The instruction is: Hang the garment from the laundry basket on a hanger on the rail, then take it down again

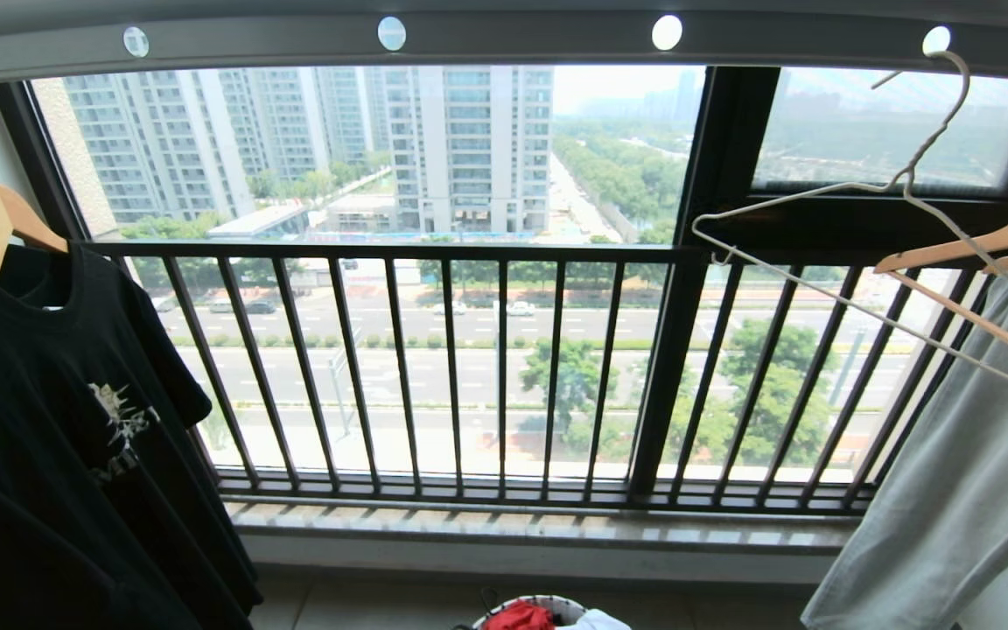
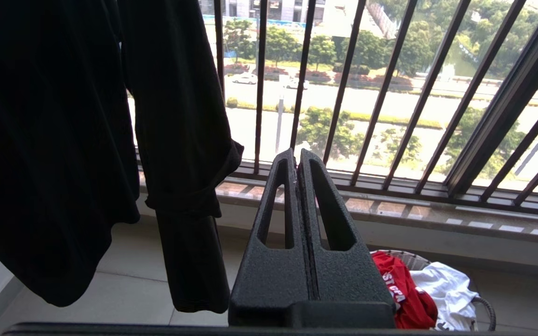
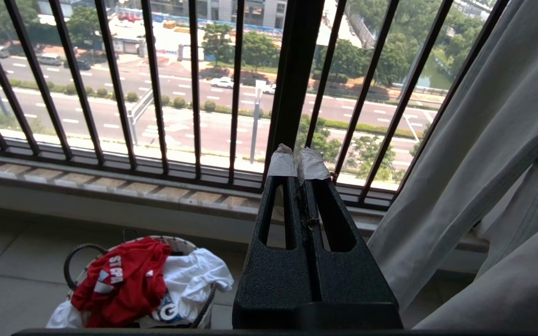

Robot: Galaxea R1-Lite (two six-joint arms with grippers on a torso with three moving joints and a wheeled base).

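I see the red garment [image 3: 122, 280] lying crumpled in the laundry basket [image 3: 75, 259] on the floor below the window railing [image 1: 434, 376], beside a white T-shirt [image 3: 194, 275]; the wire hanger [image 1: 898, 227] hangs empty from the rail [image 1: 504, 39] above that railing; left gripper [image 2: 297, 156] and right gripper [image 3: 297, 158] both have jaws clenched, grasping nothing.

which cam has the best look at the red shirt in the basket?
Right wrist view: the red T-shirt lies draped over the laundry basket rim, print letters readable, nearly all visible. Left wrist view shows part of it, cut off behind the shut left gripper. Head view catches only a red sliver at the bottom edge.
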